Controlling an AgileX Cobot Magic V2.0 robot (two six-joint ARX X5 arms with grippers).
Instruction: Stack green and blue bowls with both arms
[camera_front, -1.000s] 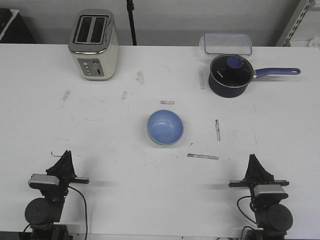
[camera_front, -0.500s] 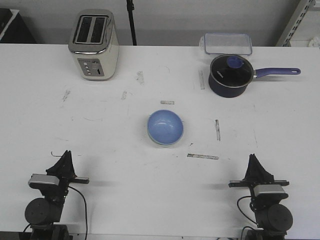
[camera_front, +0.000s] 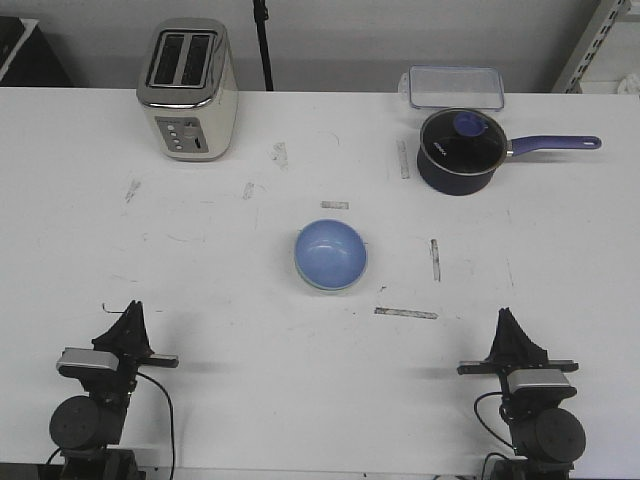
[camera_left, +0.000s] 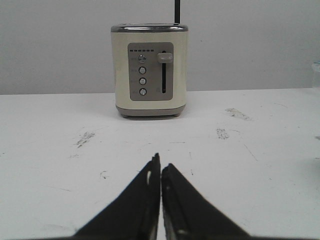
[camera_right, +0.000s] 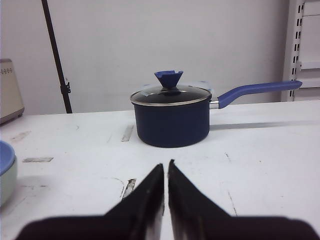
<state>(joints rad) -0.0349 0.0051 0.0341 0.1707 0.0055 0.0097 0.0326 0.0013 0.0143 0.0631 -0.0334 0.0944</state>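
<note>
The blue bowl (camera_front: 331, 253) sits in the middle of the table, nested inside the green bowl. The right wrist view shows the stack from the side: blue bowl (camera_right: 4, 154) on top, the pale green bowl (camera_right: 6, 186) under it. My left gripper (camera_front: 132, 308) rests at the near left edge of the table, shut and empty, its tips (camera_left: 160, 161) pointing toward the toaster. At the near right edge my right gripper (camera_front: 505, 313) is also shut with nothing in it, facing the saucepan (camera_right: 165, 163). Both grippers are well away from the bowls.
A cream toaster (camera_front: 188, 90) stands at the back left. A dark lidded saucepan (camera_front: 458, 150) with a purple handle is at the back right, with a clear plastic container (camera_front: 455, 88) behind it. Tape marks and scuffs dot the white table (camera_front: 200, 260).
</note>
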